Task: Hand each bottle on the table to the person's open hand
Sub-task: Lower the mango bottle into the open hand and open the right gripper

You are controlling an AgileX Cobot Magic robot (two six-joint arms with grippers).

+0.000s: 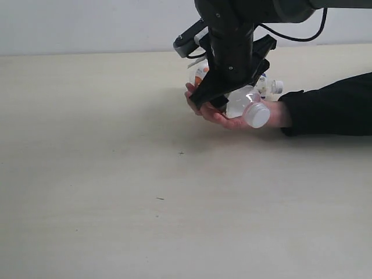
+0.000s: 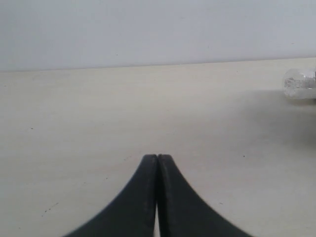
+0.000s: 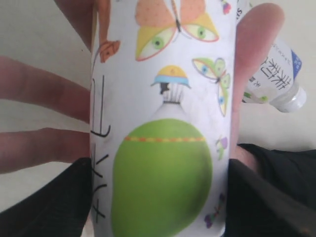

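In the exterior view my right gripper reaches down from above onto the person's open hand, which rests palm up on the table. It is shut on a white-labelled bottle with a green spot, one black finger on each side of the label. That bottle lies across the palm, white cap toward the camera. A slim white-and-blue bottle lies just beyond the hand, also seen as the small bottle behind the wrist. My left gripper is shut on nothing, high over bare table.
The person's forearm in a black sleeve lies along the table from the right edge. The clear end of a bottle shows at the edge of the left wrist view. A pale wall stands behind the table.
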